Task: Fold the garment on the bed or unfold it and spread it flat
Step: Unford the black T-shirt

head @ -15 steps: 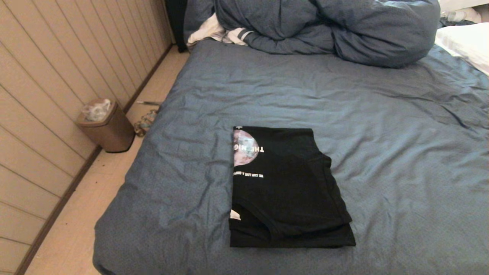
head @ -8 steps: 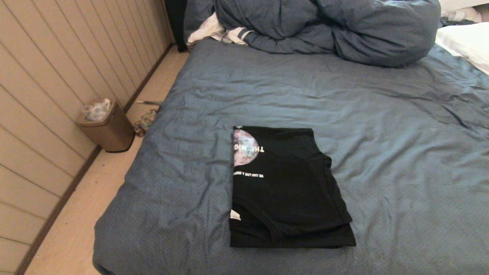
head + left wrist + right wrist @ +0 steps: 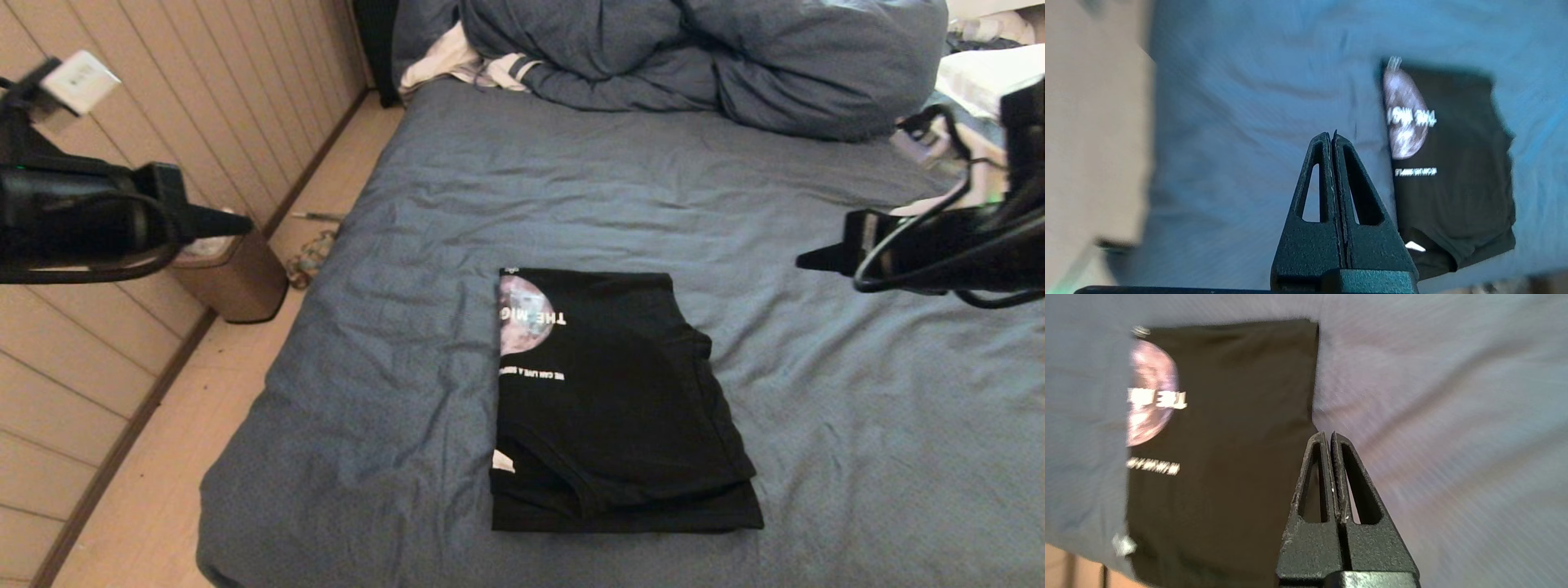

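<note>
The garment (image 3: 620, 408), a black T-shirt, lies folded into a compact rectangle near the front of the bed (image 3: 571, 188). Half of a pale moon graphic and white lettering show along its left edge. It also shows in the left wrist view as the garment (image 3: 1453, 171) and in the right wrist view as the garment (image 3: 1220, 449). My left gripper (image 3: 245, 222) hangs shut and empty high over the floor, left of the bed. My right gripper (image 3: 804, 261) hangs shut and empty above the sheet, right of the shirt. Both are well clear of the cloth, left gripper (image 3: 1332, 136) and right gripper (image 3: 1327, 435).
A bunched blue-grey duvet (image 3: 702, 57) fills the head of the bed, with a white striped cloth (image 3: 482, 69) beside it. A brown bin (image 3: 237, 278) stands on the floor by the panelled wall. White bedding (image 3: 992, 77) lies at the far right.
Both arms have come into the head view, the left from the left side and the right from the right. The folded shirt has not moved.
</note>
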Robot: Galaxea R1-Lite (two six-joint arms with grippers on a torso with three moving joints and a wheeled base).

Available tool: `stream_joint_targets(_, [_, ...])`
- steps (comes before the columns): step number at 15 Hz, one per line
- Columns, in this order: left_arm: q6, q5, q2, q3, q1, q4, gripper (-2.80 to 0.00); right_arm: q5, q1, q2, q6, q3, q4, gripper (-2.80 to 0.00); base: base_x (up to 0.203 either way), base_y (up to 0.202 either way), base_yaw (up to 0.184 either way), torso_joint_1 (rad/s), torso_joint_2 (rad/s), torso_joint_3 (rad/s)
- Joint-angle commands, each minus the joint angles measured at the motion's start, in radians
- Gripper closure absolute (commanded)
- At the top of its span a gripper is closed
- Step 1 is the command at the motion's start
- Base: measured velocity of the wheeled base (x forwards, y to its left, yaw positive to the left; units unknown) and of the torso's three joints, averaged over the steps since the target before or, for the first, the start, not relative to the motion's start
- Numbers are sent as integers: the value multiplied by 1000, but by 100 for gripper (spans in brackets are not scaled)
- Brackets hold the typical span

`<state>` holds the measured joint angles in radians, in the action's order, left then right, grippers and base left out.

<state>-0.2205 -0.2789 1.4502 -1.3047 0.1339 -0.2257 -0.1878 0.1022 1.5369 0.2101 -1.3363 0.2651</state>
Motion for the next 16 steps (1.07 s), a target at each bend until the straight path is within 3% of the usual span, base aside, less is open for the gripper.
stream_joint_targets(1, [-44,3,210,-17,65,37,0,-16,6,251,7,-104,11,0,0,0,0,0,0,0])
stream_joint_targets(4, [-102,49,333,-8,154,200,0,-46,9,377,9,-196,20,0,0,0,0,0,0,0])
stream_joint_targets(7, [-119,59,369,-19,168,223,0,-90,27,423,13,-209,19,0,0,0,0,0,0,0])
stream_joint_targets(10, [-202,76,374,-5,170,331,0,-108,27,445,11,-244,19,0,0,0,0,0,0,0])
stream_joint_targets(11, [-202,79,370,12,173,346,0,-110,29,440,8,-246,17,-280,0,0,0,0,0,0])
stream_joint_targets(16, [-206,93,337,53,174,378,0,-106,70,457,20,-320,18,-280,0,0,0,0,0,0])
